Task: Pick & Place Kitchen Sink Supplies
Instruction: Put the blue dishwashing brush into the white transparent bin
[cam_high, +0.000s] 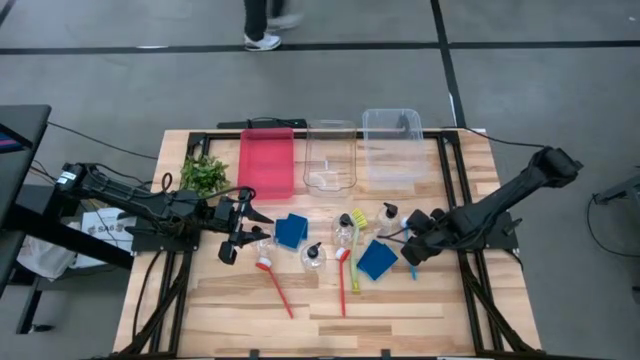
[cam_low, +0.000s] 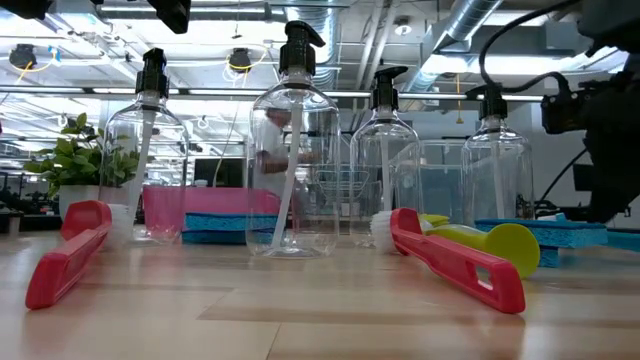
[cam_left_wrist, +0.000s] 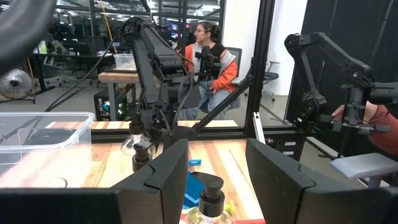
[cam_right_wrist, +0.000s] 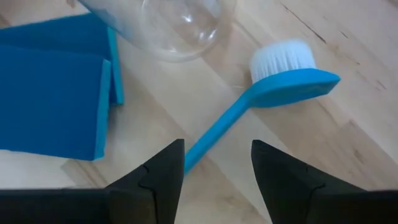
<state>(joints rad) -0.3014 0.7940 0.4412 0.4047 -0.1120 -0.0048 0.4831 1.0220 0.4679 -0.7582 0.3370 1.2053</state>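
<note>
Right gripper (cam_right_wrist: 214, 163) hangs low over the wooden bench (cam_high: 400, 320) towards its right edge, dark fingers apart and empty, straddling the handle of the thin blue plastic brush (cam_right_wrist: 261, 93) without touching it. Its white bristle head lies beyond the fingertips, beside the square blue sponge (cam_right_wrist: 50, 93) and a clear bottle's base (cam_right_wrist: 177, 25). Left gripper (cam_high: 238, 232) hovers open near the left edge.

Robotics lab, exposed ceiling ducts (cam_low: 470, 25), other robot arms (cam_left_wrist: 152, 59) behind
</note>
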